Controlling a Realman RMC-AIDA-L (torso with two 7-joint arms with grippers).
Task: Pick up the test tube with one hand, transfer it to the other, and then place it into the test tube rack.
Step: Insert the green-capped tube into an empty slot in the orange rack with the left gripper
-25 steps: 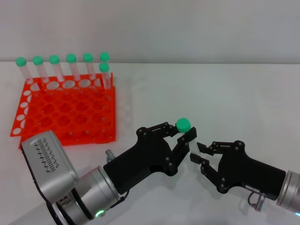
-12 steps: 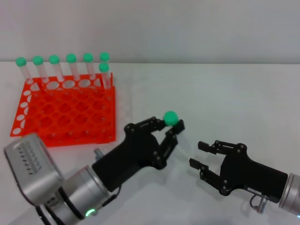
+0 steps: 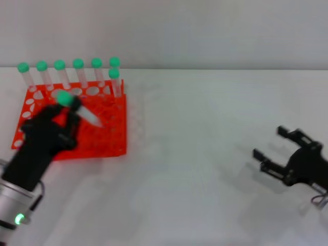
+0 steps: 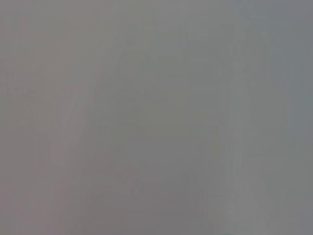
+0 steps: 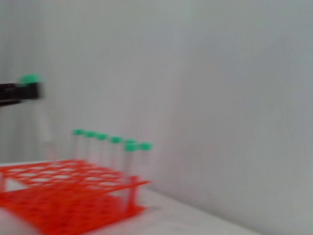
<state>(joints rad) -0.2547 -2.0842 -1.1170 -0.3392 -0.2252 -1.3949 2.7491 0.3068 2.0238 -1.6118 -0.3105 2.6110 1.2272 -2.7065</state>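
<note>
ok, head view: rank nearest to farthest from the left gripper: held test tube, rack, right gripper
1. test tube: in the left gripper itself, tilted, over the rack.
2. test tube rack: directly beneath it, at the robot's left.
3. right gripper: far across the table at the robot's right, jaws open and holding nothing.

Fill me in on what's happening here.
The left gripper holds the test tube tilted above the test tube rack, not yet in a hole. Seven capped tubes stand along the rack's far edge. The right gripper sits off to the right, jaws open and empty.
</note>
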